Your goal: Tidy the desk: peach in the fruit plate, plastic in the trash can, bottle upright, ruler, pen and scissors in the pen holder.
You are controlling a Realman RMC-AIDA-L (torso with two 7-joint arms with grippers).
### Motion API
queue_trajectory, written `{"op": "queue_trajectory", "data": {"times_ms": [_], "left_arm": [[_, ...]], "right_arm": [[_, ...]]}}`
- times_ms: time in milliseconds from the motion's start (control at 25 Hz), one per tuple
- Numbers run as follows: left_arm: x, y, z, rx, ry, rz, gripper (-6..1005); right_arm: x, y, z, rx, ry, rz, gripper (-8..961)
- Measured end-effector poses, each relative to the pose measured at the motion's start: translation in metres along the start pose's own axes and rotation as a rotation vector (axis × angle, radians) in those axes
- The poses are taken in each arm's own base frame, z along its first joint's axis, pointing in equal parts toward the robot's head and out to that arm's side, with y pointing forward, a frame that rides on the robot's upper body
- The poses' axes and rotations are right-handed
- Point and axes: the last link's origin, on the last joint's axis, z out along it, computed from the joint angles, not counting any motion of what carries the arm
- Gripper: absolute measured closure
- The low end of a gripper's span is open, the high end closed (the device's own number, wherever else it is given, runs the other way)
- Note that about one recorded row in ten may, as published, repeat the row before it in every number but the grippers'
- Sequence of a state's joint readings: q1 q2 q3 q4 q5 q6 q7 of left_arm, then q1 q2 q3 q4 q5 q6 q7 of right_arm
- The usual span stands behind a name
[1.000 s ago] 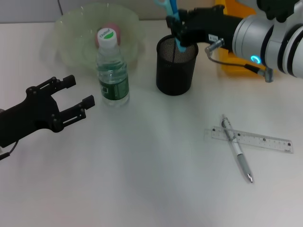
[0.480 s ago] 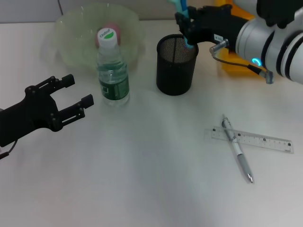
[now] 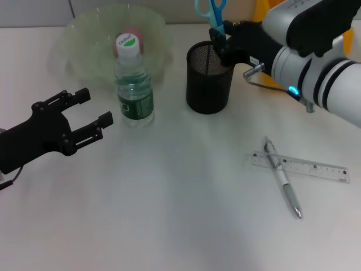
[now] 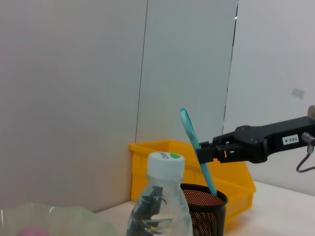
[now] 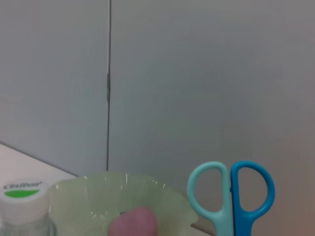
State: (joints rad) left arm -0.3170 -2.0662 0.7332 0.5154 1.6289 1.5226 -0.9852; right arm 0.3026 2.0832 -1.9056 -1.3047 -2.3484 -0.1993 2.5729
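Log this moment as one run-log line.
right gripper: holding scissors in pen holder | left gripper: idle, open | pen, ruler: on desk

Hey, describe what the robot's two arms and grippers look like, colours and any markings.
The left gripper is matte black, with skeletal fingers. The right gripper is black too, with a small white label, on a glossy white arm banded in black, with a glowing cyan light and a thin grey cable loop.
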Motion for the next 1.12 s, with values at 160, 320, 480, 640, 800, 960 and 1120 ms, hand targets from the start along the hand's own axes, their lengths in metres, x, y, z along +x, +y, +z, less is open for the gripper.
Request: {"op": "queue_trajectory", "data": {"times_ms": [160, 320, 480, 640, 800, 960, 1120], "left_arm": [[0.000, 0.000, 0.000, 0.001, -0.001, 0.001, 246], [0.000, -0.001, 0.000, 0.002, -0.002, 0.001, 246], [0.000, -0.001, 0.000, 0.003, -0.003, 0.002, 247], [0.000, -0.001, 0.000, 0.005, -0.004, 0.002, 247], [-0.001, -0.002, 0.000, 0.010, -0.007, 0.002, 247], [-0.001, -0.002, -0.001, 0.010, -0.008, 0.002, 247], [-0.001, -0.002, -0.001, 0.011, -0.008, 0.001, 247]], "right_arm": [[0.003, 0.001, 0.003, -0.004, 0.008, 0.006, 724], [0.002, 0.002, 0.005, -0.021, 0.023, 0.029, 724], [0.003, 0.005, 0.007, -0.048, 0.058, 0.034, 723], [0.004, 0.003, 0.009, -0.049, 0.069, 0.036, 633], [0.004, 0.003, 0.009, -0.047, 0.065, 0.036, 494], [-0.005, 0.005, 0.004, -0.050, 0.033, 0.055, 476], [-0.013, 0.001, -0.007, -0.056, 0.004, 0.136, 456]]}}
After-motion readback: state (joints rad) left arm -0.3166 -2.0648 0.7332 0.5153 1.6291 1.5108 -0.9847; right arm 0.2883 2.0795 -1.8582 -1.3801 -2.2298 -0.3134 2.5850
